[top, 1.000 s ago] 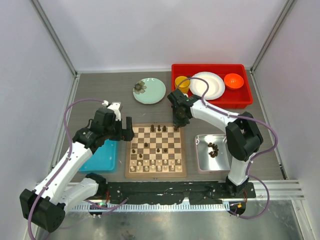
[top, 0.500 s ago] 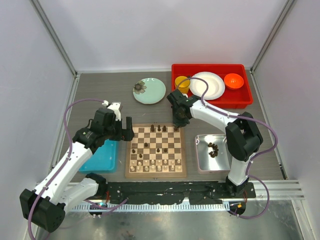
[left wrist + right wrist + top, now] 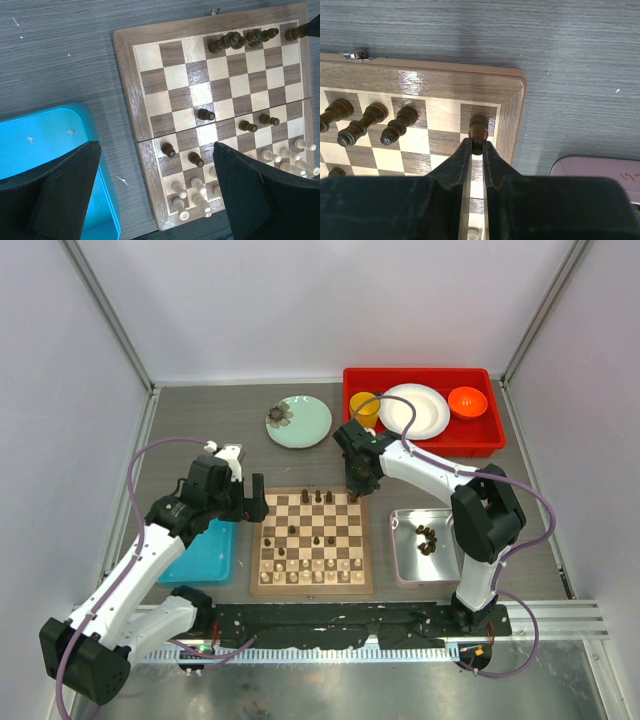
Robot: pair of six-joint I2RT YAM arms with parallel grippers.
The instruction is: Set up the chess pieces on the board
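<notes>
The board (image 3: pixel 311 542) lies flat at the middle of the table, between the two arms, its edges square with the table's. A seam crosses it from left to right, and a small metal clasp (image 3: pixel 356 55) sits on its far border. Cream chess pieces (image 3: pixel 312 571) fill the near rows. A few dark ones (image 3: pixel 317 497) stand on the far row, and others are scattered mid-board.

The right gripper (image 3: pixel 476 145) points down at the board's far right corner. Its fingers are pressed together on a dark piece (image 3: pixel 478 125) that stands upright over the corner square, long axis vertical. Whether its base touches the wood cannot be told.

The left gripper (image 3: pixel 156 147) hangs over the board's left edge, beside the blue tray (image 3: pixel 45 145), with its fingers spread wide and nothing between them.

More dark pieces (image 3: pixel 427 538) lie in the metal tray (image 3: pixel 405 570) to the right of the board. Red handwriting marks that tray's corner (image 3: pixel 622 175), but too little of it shows to read.
</notes>
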